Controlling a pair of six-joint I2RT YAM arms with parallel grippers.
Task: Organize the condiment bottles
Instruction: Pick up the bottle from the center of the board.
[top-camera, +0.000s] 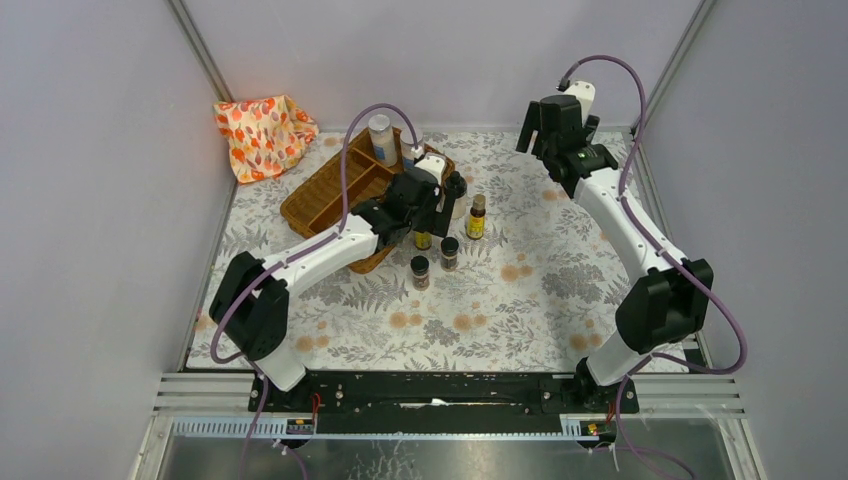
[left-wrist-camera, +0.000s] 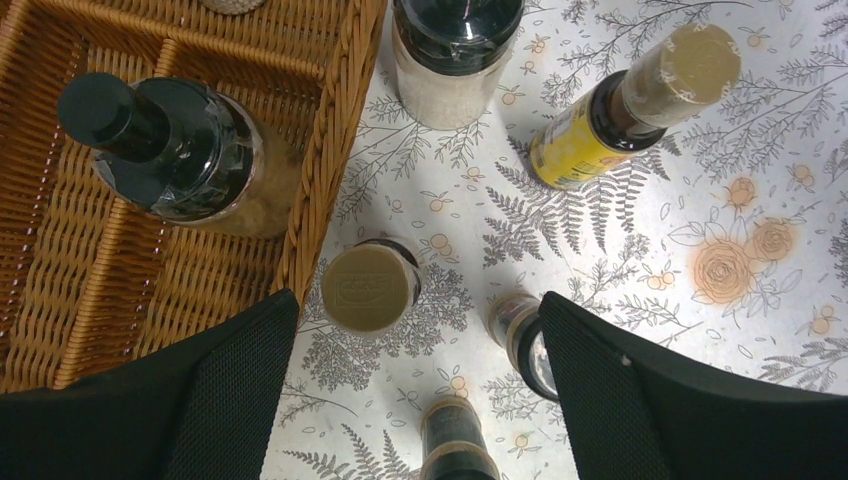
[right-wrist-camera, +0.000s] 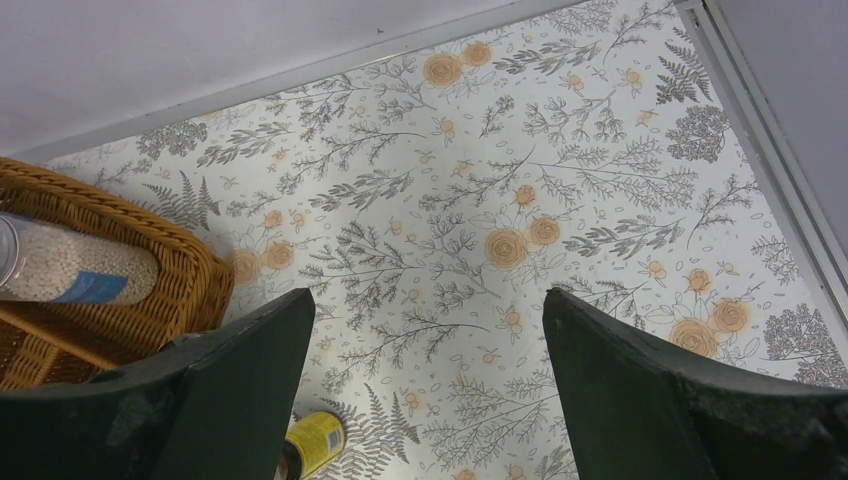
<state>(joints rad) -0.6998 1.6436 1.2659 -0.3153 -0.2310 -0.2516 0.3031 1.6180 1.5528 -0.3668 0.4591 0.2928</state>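
Left jaws stand wide and hold nothing, above the tabletop (top-camera: 560, 290) at the right edge of the tray (top-camera: 320, 200). Below them we see a beige-capped bottle (left-wrist-camera: 368, 288) upright just beside the tray wall, a short jar (left-wrist-camera: 515, 335) partly hidden by one finger (left-wrist-camera: 640, 410), and a second short jar (left-wrist-camera: 455, 450) nearer the arm. A dark-capped bottle (left-wrist-camera: 170, 150) stands in a tray compartment; a clear jar (top-camera: 381, 138) stands in the tray's far part. A black-capped jar (left-wrist-camera: 455, 50) and a yellow bottle (left-wrist-camera: 620, 110) stand on the tabletop beside the tray. Right jaws, wide and empty, hang over the far right corner, well apart from the bottles.
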